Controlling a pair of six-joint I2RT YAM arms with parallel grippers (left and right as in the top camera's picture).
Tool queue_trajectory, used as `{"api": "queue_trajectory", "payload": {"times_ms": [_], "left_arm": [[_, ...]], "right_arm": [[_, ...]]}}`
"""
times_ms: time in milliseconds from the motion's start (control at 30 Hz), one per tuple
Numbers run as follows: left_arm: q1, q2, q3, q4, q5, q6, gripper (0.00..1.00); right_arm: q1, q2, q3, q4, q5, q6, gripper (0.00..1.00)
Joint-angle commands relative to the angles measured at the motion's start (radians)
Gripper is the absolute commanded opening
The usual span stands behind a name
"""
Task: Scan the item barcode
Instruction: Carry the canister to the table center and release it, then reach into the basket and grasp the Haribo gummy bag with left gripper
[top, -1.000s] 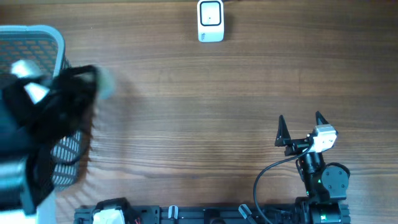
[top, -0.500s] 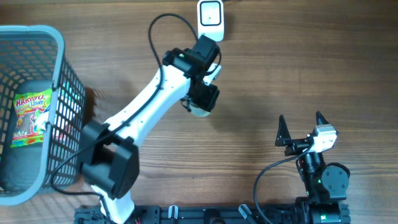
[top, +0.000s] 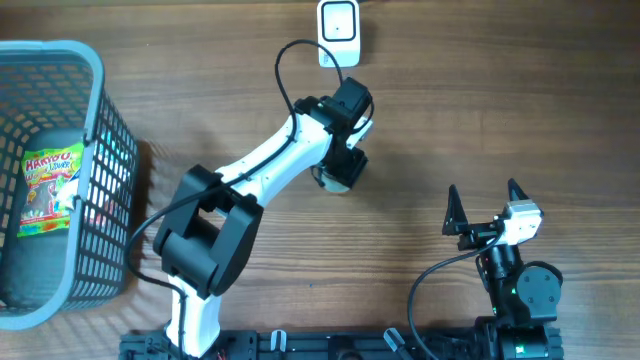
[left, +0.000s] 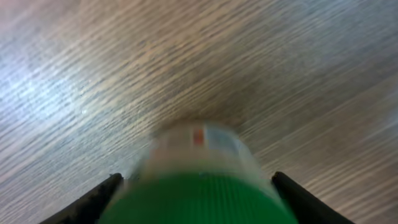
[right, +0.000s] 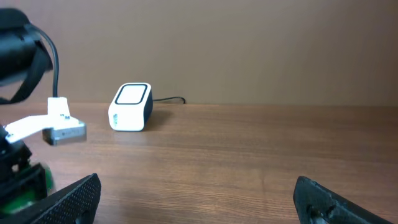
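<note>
- Your left gripper (top: 338, 170) is opening around the green-and-white container (left: 198, 180): the wrist view shows a dark finger on each side of its green part.
- The container sits near the scanner (top: 338, 33), on your side of it and with bare wood between the two. I judge that you are setting it down there on the table.
- From the wrist view, the end nearer the camera is a ribbed green band, probably a screw lid. The far end is pale and rounded and carries a small red and blue print. The view is too blurred to tell whether a barcode is there or which way it faces.
- The scanner is a small white block with rounded corners and a dark-framed window, glossy plastic by the look of it. A thin cable (right: 168, 99) runs off behind it.
- Your right gripper (top: 483, 192) stands wide open and empty near its own base, well apart from the work, so it is out of the way.
- At the left edge, the pale blue mesh basket (top: 95, 60) holds a bright crinkly candy bag (top: 48, 190), presumably waiting its turn.
- The table has a matte wood grain, so a hard round container could roll if you release it on its side.
</note>
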Motion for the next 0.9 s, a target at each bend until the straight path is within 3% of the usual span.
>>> {"api": "queue_trajectory", "payload": {"times_ms": [0, 200, 267, 333, 433, 500, 600, 767, 867], "left_arm": [[-0.027, 0.005, -0.018, -0.021, -0.131, 0.005, 0.79], [-0.105, -0.056, 0.058, -0.244, -0.364, 0.0, 1.0], [-0.108, -0.148, 0.117, -0.261, -0.364, -0.047, 1.0], [-0.103, -0.264, 0.175, -0.26, -0.381, -0.115, 1.0], [-0.029, -0.489, 0.213, -0.236, -0.55, -0.344, 1.0], [0.115, -0.629, 0.213, -0.255, -0.632, -0.612, 1.0], [0.469, -0.776, 0.212, -0.368, -0.577, -0.973, 1.0], [1.036, -0.806, 0.211, -0.485, -0.354, -1.086, 1.0], [1.265, -0.718, 0.211, -0.521, -0.245, -1.099, 1.0]], "right_arm": [[-0.001, 0.0, -0.001, 0.002, 0.011, 0.014, 1.0], [0.0, 0.0, -0.001, 0.002, 0.011, 0.015, 1.0], [-0.001, 0.0, -0.001, 0.002, 0.011, 0.014, 1.0], [-0.001, 0.0, -0.001, 0.002, 0.01, 0.015, 1.0], [-0.001, 0.0, -0.001, 0.002, 0.011, 0.014, 1.0], [0.0, 0.0, -0.001, 0.002, 0.011, 0.014, 1.0], [-0.001, 0.0, -0.001, 0.002, 0.011, 0.014, 1.0], [-0.001, 0.0, -0.001, 0.002, 0.011, 0.014, 1.0], [-0.001, 0.0, -0.001, 0.002, 0.011, 0.014, 1.0]]}}
